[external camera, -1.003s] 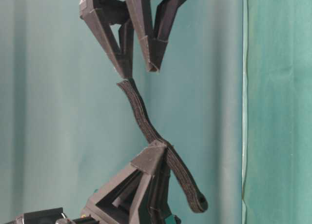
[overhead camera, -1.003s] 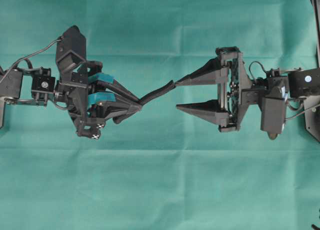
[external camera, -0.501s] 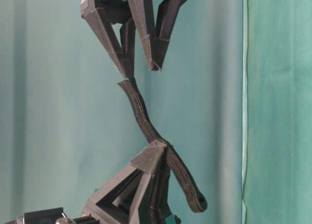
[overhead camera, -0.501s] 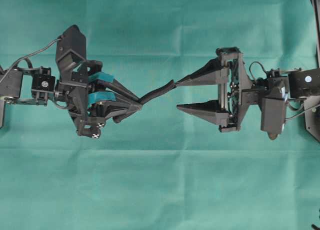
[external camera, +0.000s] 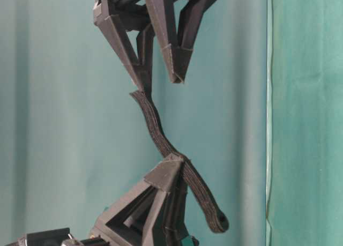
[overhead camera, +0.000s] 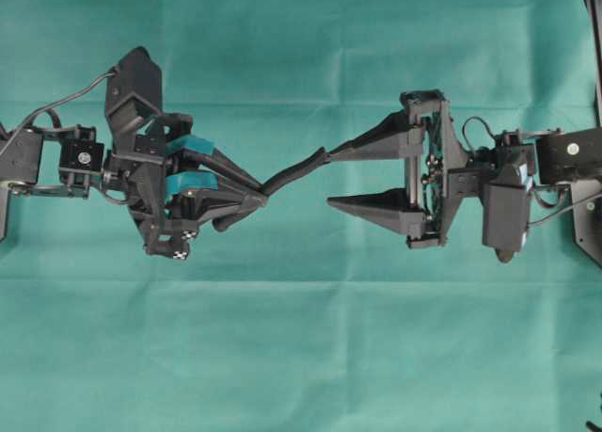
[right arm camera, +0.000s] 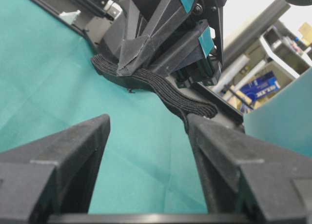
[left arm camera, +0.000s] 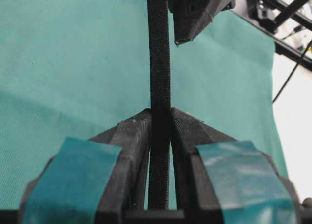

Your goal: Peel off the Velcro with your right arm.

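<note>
The Velcro point(overhead camera: 293, 171) is a thin black strip held above the green cloth, running from left to right between the two grippers. My left gripper point(overhead camera: 261, 195), with teal tape on its fingers, is shut on the strip near its middle point(left arm camera: 159, 63); the rounded end hangs out behind the jaws point(external camera: 217, 222). The right arm's gripper point(overhead camera: 330, 179) stands open, facing the left one. The strip's free end point(right arm camera: 195, 107) touches the tip of one right finger point(right arm camera: 204, 131); nothing lies between the two right fingers.
Green cloth point(overhead camera: 301, 357) covers the table under both arms. A black frame post point(overhead camera: 594, 37) runs along the right edge. A cloth backdrop with a vertical seam point(external camera: 268, 117) stands behind the grippers in the table-level view.
The right gripper has shifted a little to the left, closer to the strip's free end. The left gripper and the strip have stayed put.
</note>
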You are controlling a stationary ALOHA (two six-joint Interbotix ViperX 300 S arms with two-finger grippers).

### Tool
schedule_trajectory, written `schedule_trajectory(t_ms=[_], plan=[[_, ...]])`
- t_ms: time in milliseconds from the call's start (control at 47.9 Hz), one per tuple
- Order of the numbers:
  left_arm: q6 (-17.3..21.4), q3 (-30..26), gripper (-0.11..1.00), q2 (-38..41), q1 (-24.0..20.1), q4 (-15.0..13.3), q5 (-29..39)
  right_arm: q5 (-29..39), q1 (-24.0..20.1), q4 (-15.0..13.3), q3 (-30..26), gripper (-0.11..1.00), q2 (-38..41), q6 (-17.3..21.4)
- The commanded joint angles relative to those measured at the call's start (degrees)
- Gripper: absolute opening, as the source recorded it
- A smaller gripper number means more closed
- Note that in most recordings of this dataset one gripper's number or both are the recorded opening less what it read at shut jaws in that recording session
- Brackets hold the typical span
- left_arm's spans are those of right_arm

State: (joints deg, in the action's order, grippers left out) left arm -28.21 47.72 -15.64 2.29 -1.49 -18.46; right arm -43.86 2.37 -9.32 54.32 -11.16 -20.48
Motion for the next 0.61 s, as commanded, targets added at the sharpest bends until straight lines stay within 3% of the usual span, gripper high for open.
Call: schedule_trajectory(t_ms=[0,125,313,585], plan=[[0.0,-1.05,0.1,-0.88,-0.18,-0.09,-0.62,-0.53,-0.09,0.0,-1.23,0.27,-0.44,0.09],[0.0,-1.05,0.1,-0.88,-0.18,-0.09,-0.62,-0.62,-0.09,0.0,-1.32,0.24,-0.44,0.09],[0.0,-0.97,0.1,-0.88,-0.18,-0.09,-0.53,-0.62,-0.09,0.0,-1.49,0.05,-0.44,0.09],[0.0,-0.97,0.1,-0.88,-0.18,-0.09,-0.62,-0.79,-0.09,0.0,-1.76,0.01,-0.44,0.09]])
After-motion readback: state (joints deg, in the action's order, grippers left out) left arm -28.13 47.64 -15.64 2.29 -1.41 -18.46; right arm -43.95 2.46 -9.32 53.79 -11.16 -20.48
